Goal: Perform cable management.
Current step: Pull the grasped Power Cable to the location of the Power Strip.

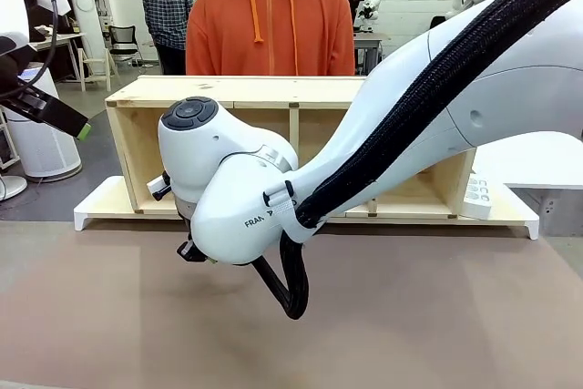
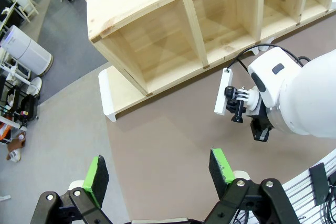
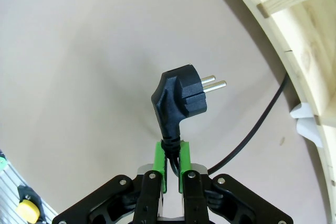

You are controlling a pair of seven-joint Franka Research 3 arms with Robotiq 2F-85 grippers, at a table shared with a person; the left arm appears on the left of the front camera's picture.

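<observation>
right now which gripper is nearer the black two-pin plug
Right. The right gripper clamps the thin black cable just behind the plug; the left gripper hangs open, well apart.

Left end effector point(image 2: 157, 174) spread wide; right end effector point(image 3: 171, 156) pinched closed, right arm point(image 1: 515, 97) stretched across centre.

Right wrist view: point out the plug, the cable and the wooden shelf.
plug point(image 3: 176, 100), right wrist view, middle of its black body.
cable point(image 3: 257, 128), right wrist view, its curving free stretch.
wooden shelf point(image 3: 315, 51), right wrist view, its bare light board.
</observation>
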